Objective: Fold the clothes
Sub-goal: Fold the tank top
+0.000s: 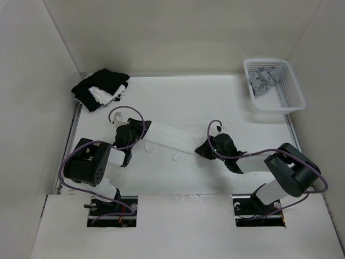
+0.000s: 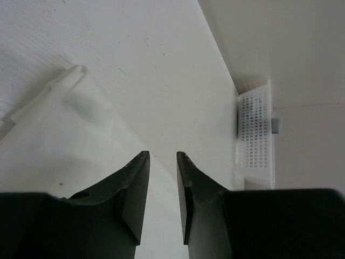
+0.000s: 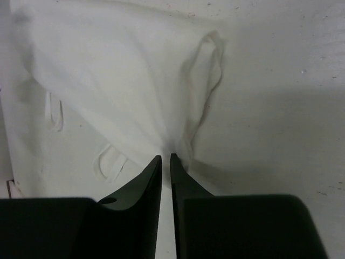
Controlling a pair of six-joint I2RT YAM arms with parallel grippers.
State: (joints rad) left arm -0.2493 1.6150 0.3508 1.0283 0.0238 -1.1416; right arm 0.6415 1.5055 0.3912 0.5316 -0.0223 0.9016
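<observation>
Two claws are at work here, and from above neither shows me its fingertips. My black wrist housings and looping cables cover them, along with both ends of the thin white camisole top [image 1: 172, 137]. It spans the gap between them over the middle of the white bench [image 1: 215, 102].

My wrist views do better. My right claw [image 3: 166, 156] has its jaws drawn almost together. The fabric puckers into creases that run straight to the tips, so it is clamped on the garment's edge. My left claw [image 2: 163, 155] has its jaws apart with a clear slit. Cloth lies under and beside one finger, but the finger cuts it off, so I cannot tell whether any is caught.

The camisole reads as a slanted, softly creased band, its left end farther back than its right. Two narrow loop straps trail off its near edge.

In the far left corner sits a black-and-white heap of garments [image 1: 101, 88]. In the far right corner a white perforated plastic basket [image 1: 277, 106] holds crumpled grey cloth pieces [image 1: 265, 81].
</observation>
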